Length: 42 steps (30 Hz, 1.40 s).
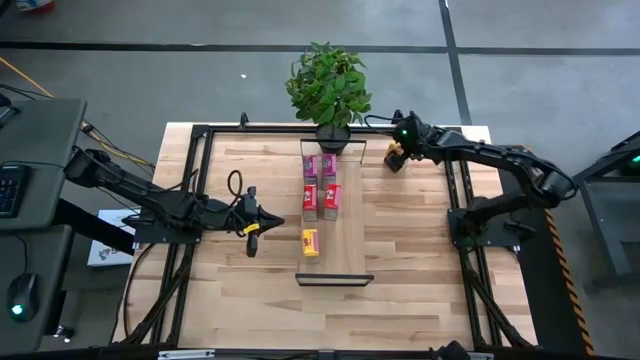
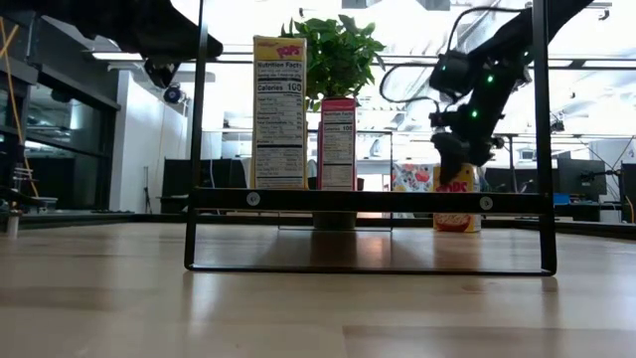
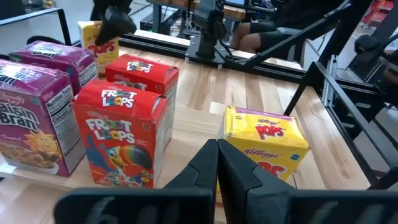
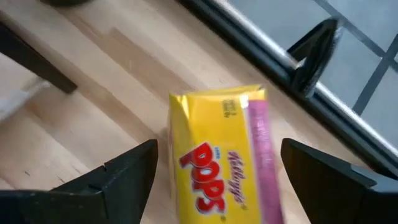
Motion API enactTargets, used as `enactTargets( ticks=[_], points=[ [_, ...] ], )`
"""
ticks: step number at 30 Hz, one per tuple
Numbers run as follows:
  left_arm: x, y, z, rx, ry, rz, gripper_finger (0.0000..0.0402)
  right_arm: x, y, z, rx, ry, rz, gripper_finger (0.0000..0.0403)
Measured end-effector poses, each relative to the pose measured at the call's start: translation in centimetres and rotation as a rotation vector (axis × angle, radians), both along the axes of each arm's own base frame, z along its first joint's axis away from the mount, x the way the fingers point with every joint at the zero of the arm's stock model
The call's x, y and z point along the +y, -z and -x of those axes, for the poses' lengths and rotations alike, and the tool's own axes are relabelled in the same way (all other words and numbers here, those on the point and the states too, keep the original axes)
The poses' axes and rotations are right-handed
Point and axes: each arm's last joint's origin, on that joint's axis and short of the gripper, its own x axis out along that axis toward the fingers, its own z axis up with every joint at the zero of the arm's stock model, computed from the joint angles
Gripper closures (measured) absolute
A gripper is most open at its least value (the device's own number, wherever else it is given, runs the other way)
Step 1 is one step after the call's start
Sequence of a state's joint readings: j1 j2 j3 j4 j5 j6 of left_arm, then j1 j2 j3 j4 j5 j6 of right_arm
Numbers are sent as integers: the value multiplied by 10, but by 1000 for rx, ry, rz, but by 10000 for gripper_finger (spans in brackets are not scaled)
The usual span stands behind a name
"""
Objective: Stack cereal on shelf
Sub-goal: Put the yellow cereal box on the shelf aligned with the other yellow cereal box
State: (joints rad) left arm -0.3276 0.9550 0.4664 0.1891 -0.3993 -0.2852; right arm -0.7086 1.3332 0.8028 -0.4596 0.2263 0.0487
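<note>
Four views, one table (image 1: 400, 270)
Overhead looks straight down; low camera looks level across; both wrist cameras sit close over cereal boxes.

A leafy green potted plant (image 1: 328, 88) in a dark pot stands at the far middle edge of the butcher-block tabletop (image 1: 410, 250). Left of the tabletop sits a grey desk (image 1: 35, 135) with a keyboard (image 1: 9, 190) and a mouse (image 1: 22, 296)
</note>
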Motion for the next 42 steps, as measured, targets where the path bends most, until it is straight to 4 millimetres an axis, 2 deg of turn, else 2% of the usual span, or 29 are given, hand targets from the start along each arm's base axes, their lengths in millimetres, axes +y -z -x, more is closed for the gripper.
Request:
enactTargets(
  ticks=[5,10,21,25,31,37,42],
  points=[
    [0,0,0,1,4,-8,401,-4,13,-5,47,-14,-29,73],
    [0,0,0,3,8,-24,401,-4,16,-6,46,-30,-50,102],
    [0,0,0,3,8,-25,401,-3,16,-5,50,-33,-62,241],
    [0,0,0,3,8,-25,401,7,11,0,64,-47,-106,285],
    [0,0,0,5,10,-56,401,47,-17,9,-27,-130,-205,295],
    [0,0,0,5,11,-62,401,111,-47,5,-244,-363,-318,286],
    [0,-1,0,-6,8,-58,401,168,-57,-10,-336,-592,-327,286]
  ],
)
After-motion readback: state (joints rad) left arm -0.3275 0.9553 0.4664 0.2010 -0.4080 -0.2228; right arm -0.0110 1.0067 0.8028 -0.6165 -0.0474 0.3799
